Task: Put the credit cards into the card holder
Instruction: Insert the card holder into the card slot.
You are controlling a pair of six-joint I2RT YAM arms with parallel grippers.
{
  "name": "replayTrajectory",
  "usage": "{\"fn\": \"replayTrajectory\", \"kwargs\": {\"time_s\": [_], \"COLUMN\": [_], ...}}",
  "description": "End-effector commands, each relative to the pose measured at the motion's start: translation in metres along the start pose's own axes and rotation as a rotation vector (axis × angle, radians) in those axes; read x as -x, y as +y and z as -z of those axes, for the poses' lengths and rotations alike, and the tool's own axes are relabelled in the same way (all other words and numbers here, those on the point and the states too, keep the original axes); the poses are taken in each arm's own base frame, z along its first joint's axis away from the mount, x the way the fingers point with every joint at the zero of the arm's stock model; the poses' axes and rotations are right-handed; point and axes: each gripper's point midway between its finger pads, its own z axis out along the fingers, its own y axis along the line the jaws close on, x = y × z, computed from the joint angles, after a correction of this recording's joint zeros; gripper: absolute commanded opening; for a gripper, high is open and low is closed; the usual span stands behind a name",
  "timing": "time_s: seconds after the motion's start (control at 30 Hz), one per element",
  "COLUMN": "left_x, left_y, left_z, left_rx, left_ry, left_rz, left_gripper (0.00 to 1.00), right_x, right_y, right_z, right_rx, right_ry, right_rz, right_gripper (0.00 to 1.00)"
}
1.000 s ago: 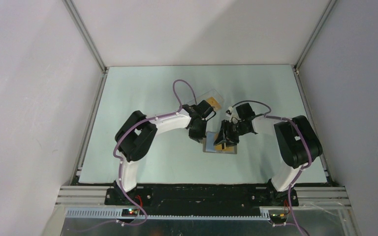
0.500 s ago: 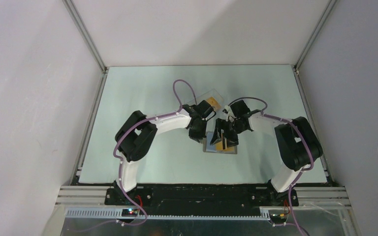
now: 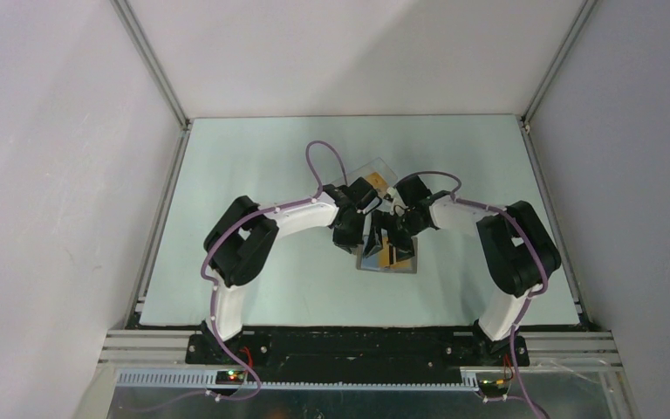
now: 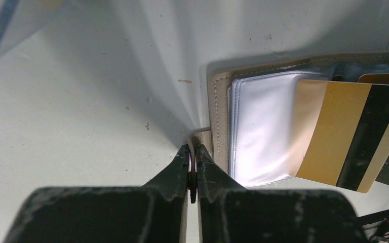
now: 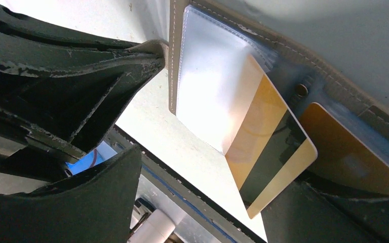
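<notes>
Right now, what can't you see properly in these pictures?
- Top view: the left gripper and right gripper hide most of the flat grey-taupe folding card holder; cards too small to count.
- Left wrist view: the right edge cuts off the plain orange-gold plastic card.
- Right wrist view: the shiny clear pocket blurs how deep the striped orange-gold plastic card sits.
</notes>
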Motion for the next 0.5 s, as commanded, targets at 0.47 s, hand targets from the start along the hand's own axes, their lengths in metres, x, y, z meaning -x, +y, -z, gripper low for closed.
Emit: {"fn": "replayTrajectory", "kwargs": {"time_s": [0.47], "left_x": [-0.011], "left_y": [0.019], "left_z": [-0.009], "left_rx": [0.082], "left_ry": [0.042], "left_rz": [-0.034], "left_gripper": [0.00], "right_x": [-0.018], "right_y": [-0.050], "right_z": [0.022], "right_rx": [-0.319], "right_ry": [-0.011], "right_rz": [-0.011], "right_gripper": [0.89]}}
